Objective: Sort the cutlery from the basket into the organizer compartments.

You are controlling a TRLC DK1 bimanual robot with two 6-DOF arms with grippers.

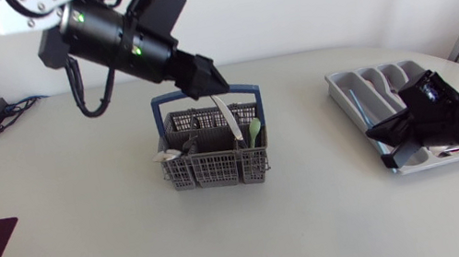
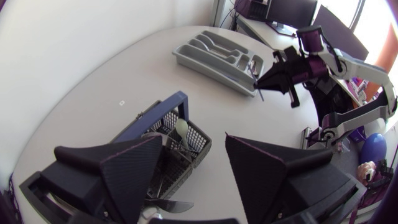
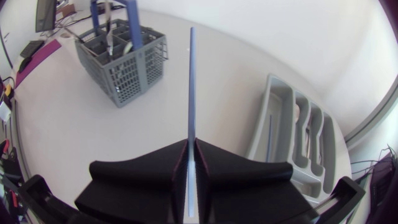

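Left pincer [image 2: 194,140] hangs just above the grey basket [image 1: 217,163], its two wedge fingers spread wide with nothing between them. The basket stands upright near the middle of the bench [image 1: 87,227], its blue handle [image 1: 203,95] raised, and several pieces of cutlery [image 1: 225,112] stand in its cells, among them a pale spoon and a green piece. Well apart from it sits the grey organizer [image 1: 389,78], with one blue piece [image 3: 268,137] lying in the long compartment on the basket's side. At that side of the organizer, the right pincer [image 3: 191,146] is closed tight on a thin blue utensil [image 3: 191,87], seen edge-on and jutting straight out ahead of the fingers; which kind of utensil cannot be told.
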